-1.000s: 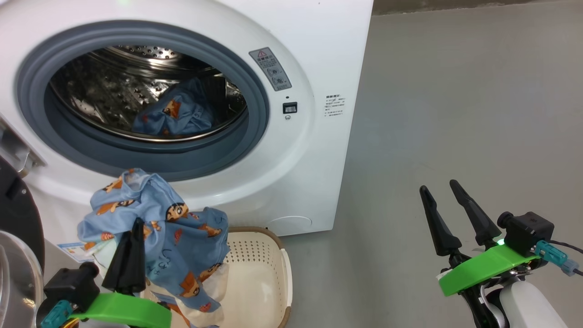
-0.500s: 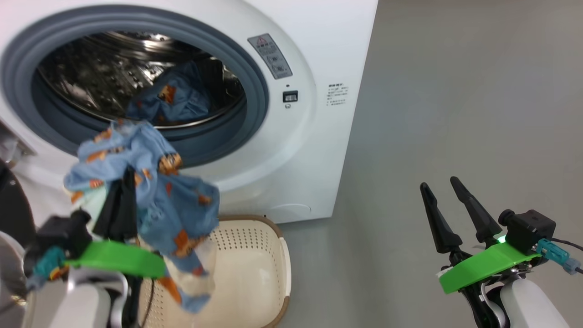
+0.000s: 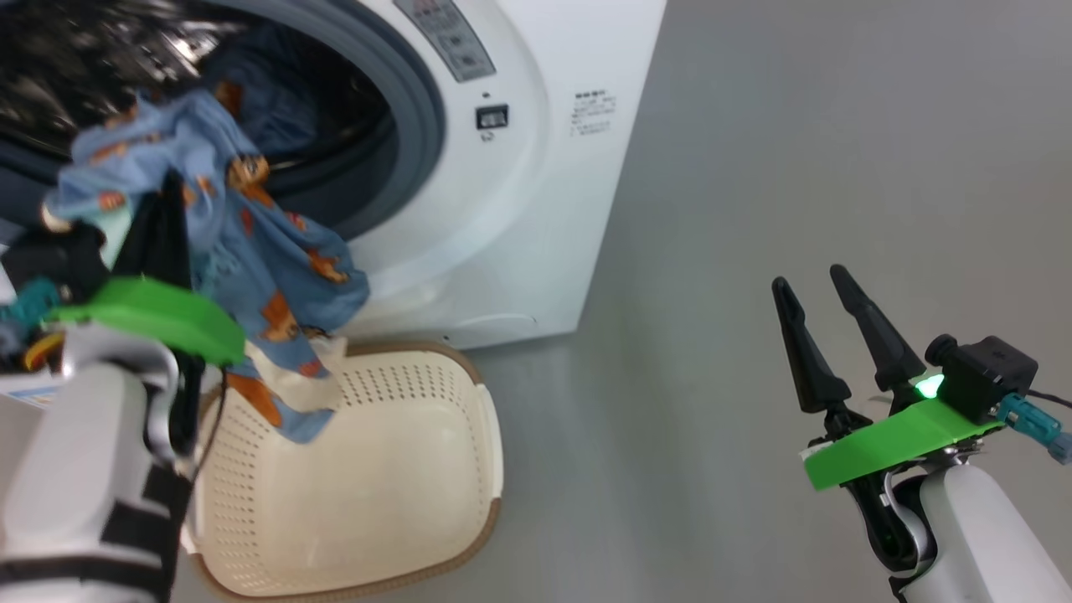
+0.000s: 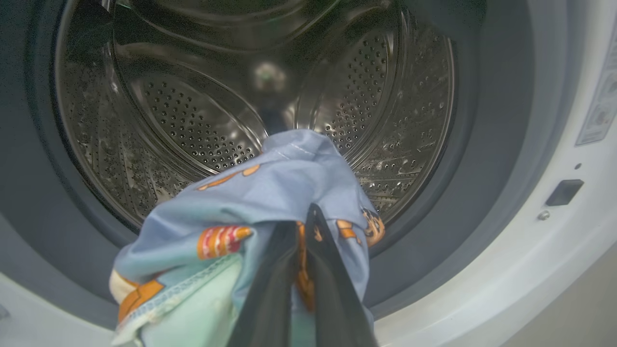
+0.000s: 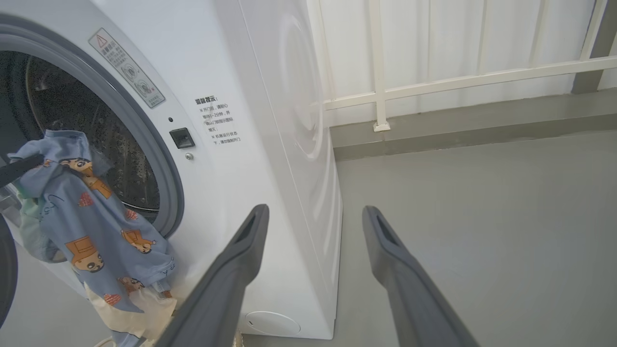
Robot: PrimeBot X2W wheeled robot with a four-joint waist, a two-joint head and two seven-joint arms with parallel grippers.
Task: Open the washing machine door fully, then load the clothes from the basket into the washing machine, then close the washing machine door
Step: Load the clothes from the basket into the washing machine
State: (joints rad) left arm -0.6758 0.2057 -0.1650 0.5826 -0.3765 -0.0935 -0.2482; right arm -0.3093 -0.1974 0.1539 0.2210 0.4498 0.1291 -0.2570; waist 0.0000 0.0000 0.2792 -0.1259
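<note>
Left end effector (image 4: 300,218) pinches the clothes (image 4: 270,178) before the drum (image 4: 193,120); head view adds the basket (image 3: 377,486) below.

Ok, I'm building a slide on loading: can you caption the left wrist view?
Shut dark fingers hold a light-blue printed garment before the perforated steel drum of the white washing machine.
</note>
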